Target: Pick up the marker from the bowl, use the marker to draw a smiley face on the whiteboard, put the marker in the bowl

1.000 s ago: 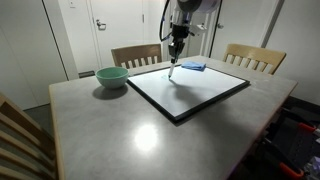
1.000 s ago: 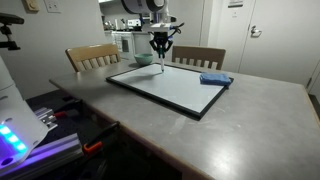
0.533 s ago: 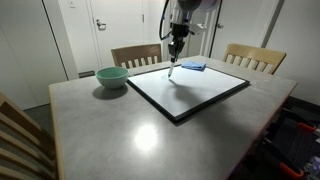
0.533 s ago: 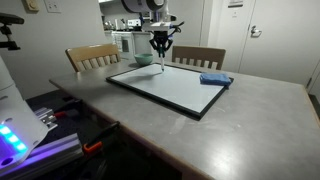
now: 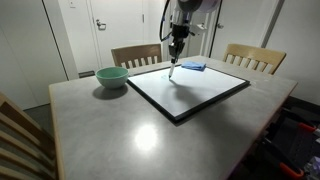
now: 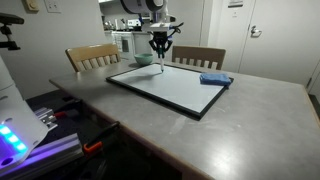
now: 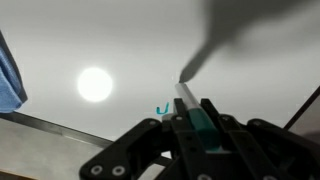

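My gripper is shut on the marker and holds it upright over the whiteboard, tip at or just above the surface near the far side. In the wrist view the marker, with a teal body and grey tip, sits between the fingers and points at the board. A small teal stroke is drawn beside the tip. The teal-green bowl stands on the table beyond the board's corner; it also shows behind the gripper as the bowl in an exterior view.
A flat blue eraser pad lies on the board's far corner; it also shows as the pad and at the wrist view's left edge. Wooden chairs stand behind the grey table.
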Action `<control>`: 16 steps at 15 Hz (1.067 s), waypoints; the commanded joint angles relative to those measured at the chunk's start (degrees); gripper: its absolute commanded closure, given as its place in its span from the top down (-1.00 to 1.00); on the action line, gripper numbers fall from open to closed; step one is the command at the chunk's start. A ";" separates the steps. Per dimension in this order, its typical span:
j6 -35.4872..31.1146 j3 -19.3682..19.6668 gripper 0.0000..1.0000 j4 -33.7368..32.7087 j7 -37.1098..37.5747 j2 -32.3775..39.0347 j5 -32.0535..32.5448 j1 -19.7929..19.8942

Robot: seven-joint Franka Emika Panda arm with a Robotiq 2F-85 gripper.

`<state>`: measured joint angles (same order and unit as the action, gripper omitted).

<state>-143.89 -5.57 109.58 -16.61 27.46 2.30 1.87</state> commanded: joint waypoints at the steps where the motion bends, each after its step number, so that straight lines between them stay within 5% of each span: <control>1: -0.86 -0.47 -0.90 1.13 -0.97 -0.98 -0.94 0.26; 8: 1.01 -5.86 -0.90 0.00 -8.18 -3.17 -10.58 2.97; 16: 3.79 -2.45 -0.90 2.73 -1.76 -4.15 -8.42 0.27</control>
<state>-140.90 -9.92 110.12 -20.74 24.67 -7.56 3.18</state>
